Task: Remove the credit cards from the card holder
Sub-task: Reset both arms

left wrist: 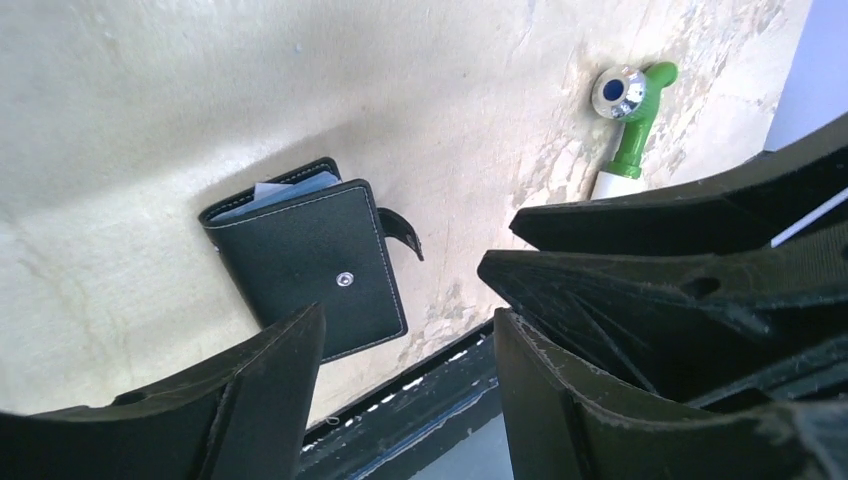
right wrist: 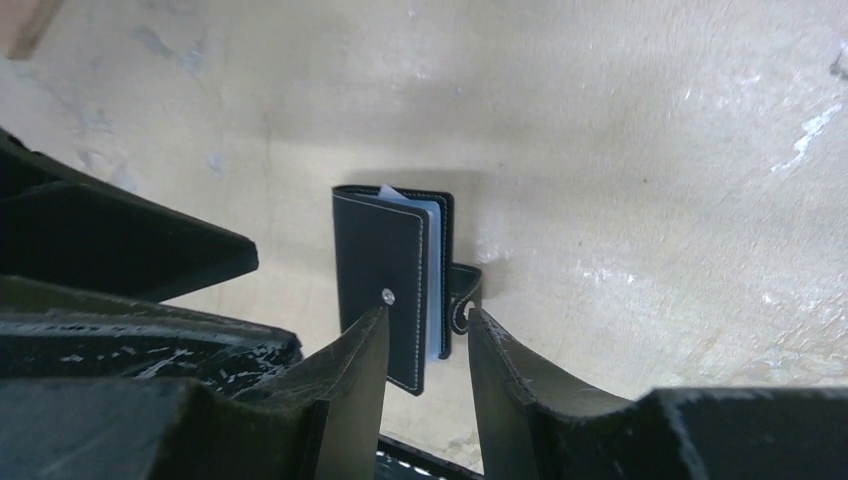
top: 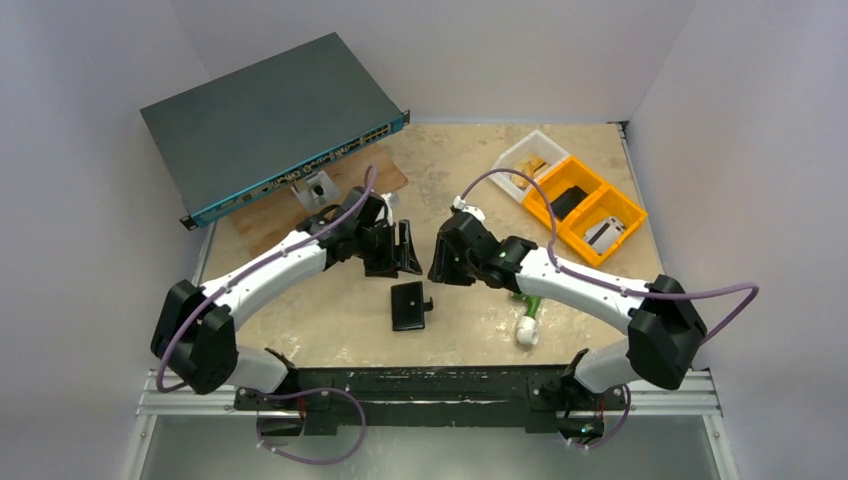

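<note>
The card holder [top: 409,305], a small black wallet with a silvery snap, lies flat on the table between the two arms, its strap undone at one side. Pale blue edges of the plastic sleeves [left wrist: 288,191] peek out from under its cover and also show as a thin stack of sleeves along the card holder [right wrist: 385,265]. My left gripper [top: 403,250] hangs above it, open and empty; in its wrist view the left gripper [left wrist: 408,320] frames the card holder [left wrist: 320,260]. My right gripper [top: 441,260] hovers beside it with a narrower gap, and the right gripper [right wrist: 428,318] holds nothing.
A dark grey network switch [top: 270,120] sits at the back left on a wooden board [top: 262,222]. At the back right stand an orange tray [top: 610,200] and a white tray [top: 520,152]. A green-and-white object [top: 527,322] lies under the right arm. The black rail [top: 430,380] marks the near edge.
</note>
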Available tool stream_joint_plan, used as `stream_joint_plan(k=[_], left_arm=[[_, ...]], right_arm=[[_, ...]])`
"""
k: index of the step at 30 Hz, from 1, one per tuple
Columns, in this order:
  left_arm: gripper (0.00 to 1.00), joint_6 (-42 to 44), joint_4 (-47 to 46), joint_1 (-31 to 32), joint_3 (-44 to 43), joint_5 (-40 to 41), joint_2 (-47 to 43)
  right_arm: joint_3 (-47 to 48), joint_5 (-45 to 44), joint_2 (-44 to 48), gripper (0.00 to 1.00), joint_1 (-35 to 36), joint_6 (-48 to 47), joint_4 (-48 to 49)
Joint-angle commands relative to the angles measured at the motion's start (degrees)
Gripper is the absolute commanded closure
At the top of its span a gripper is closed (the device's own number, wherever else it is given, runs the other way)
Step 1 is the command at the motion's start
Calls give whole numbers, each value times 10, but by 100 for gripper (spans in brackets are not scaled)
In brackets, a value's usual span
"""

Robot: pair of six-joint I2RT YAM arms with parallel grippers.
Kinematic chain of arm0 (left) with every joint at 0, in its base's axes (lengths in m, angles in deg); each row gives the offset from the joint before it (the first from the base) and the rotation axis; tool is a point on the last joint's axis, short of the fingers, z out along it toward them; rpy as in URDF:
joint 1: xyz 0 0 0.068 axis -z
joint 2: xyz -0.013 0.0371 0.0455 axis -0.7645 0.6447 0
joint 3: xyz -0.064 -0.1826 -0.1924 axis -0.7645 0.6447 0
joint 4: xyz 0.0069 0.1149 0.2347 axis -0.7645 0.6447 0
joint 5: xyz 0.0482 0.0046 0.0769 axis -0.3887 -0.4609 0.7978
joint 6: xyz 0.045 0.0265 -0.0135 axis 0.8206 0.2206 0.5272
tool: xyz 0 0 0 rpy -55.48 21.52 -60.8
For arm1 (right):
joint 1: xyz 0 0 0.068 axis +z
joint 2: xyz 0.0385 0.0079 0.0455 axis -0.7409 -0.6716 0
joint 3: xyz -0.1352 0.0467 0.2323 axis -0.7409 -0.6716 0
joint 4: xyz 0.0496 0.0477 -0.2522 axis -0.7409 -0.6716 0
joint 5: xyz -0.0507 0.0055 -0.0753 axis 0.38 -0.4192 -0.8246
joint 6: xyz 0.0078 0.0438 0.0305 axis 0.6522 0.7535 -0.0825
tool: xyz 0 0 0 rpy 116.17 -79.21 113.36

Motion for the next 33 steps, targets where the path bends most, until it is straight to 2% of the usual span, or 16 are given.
stream_joint_plan(k=[1,4,7,12,13,18,21,33], left_arm=[[37,45,57,0,-38,52,-56],[35,63,81,-1,-53,86,-96],[29,81,112,-3,-73,127,-131],[3,98,138,-10,-81,187,-186],[0,101,141,-13,-80,196,-201],[0,103,160,-25,-81,228,-227],[0,104,169,-28,-77,234,-233],[0,103,163,-34,-61,233,-247]], right_arm=[[30,-35,32,64,1,2,6],[34,-51,50,64,1,-3,15],[44,-72,64,59,2,-11,17],[49,-98,88,42,2,-24,30],[48,-101,93,38,2,-26,33],[46,-113,108,17,1,-31,47],[48,-116,109,10,2,-34,53],[54,-117,107,1,2,-39,67]])
